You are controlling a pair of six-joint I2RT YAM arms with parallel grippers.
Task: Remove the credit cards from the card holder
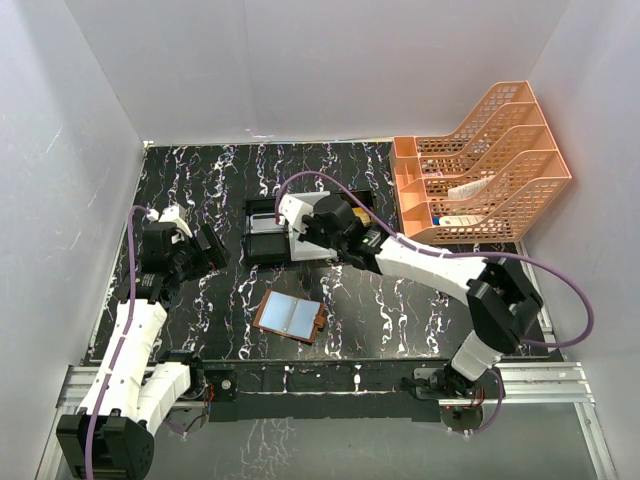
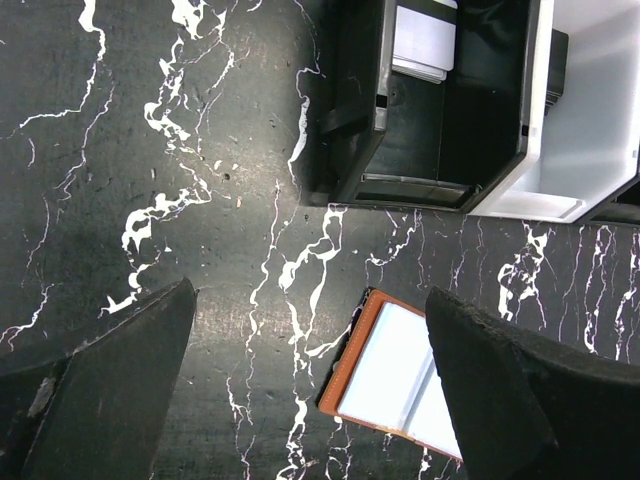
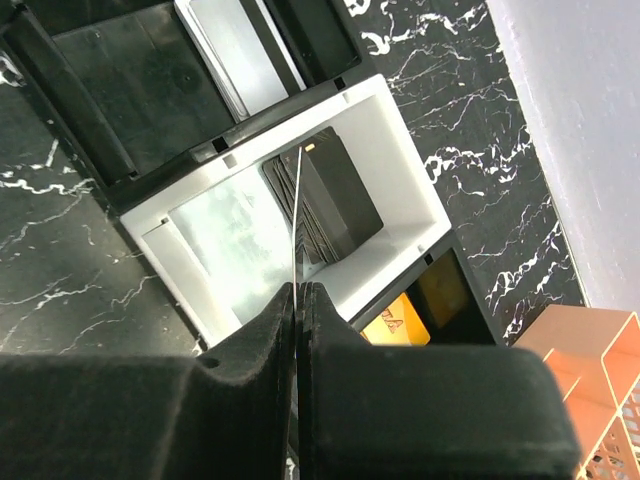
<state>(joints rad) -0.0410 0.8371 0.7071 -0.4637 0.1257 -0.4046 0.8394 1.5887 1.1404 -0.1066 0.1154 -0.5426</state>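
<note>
Black marbled surface [image 1: 400, 300], compartment tray [image 1: 262, 243] upper centre. Brown card holder [image 1: 290, 317] spread open, lower centre. Jaws wide apart on left end effector [image 2: 310, 300], hovering nearby. Pressed together on an edge-on credit card [image 3: 298, 215], right end effector [image 3: 298, 292] over the white compartment [image 3: 400, 160].

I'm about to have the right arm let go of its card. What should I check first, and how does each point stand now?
1. Right gripper shut on a credit card: ok, the card's thin edge sticks out of the grip.
2. Card above the white compartment: ok.
3. Compartment free to take the card: cannot tell, something dark shows inside.
4. Left gripper open and off the card holder: ok.
5. Holder lying spread open: ok.
6. More cards left in the holder: cannot tell.
</note>
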